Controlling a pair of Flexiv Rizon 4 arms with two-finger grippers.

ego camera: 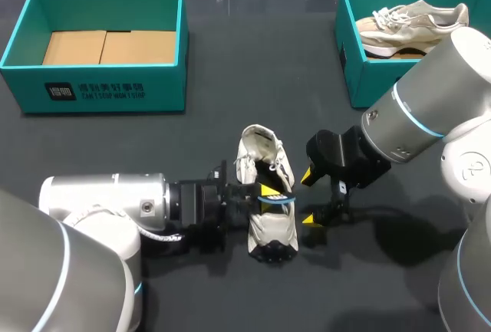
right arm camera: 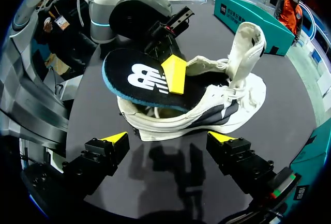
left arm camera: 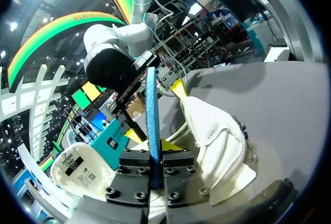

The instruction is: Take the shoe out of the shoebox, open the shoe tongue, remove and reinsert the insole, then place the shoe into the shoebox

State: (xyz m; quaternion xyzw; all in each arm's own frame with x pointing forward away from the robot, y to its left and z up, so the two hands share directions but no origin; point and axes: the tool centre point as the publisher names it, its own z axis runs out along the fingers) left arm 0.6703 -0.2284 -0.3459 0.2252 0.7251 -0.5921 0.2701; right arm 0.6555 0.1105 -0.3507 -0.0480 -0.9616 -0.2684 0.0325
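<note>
Dark table [ego camera: 253,79]: shoe [ego camera: 268,232] lies crosswise between the two claws.
Its long axis runs away from the robot, toe far, heel near. The left claw [ego camera: 267,192] pinches the insole [right arm camera: 139,79] over the shoe's opening. The right claw [right arm camera: 169,138] is spread wide, with the shoe just ahead.

Cream shoe [right arm camera: 243,97] shows a dark side panel; insole [right arm camera: 139,81] is black, white logo, blue edge; dark grey table [ego camera: 230,64].
</note>
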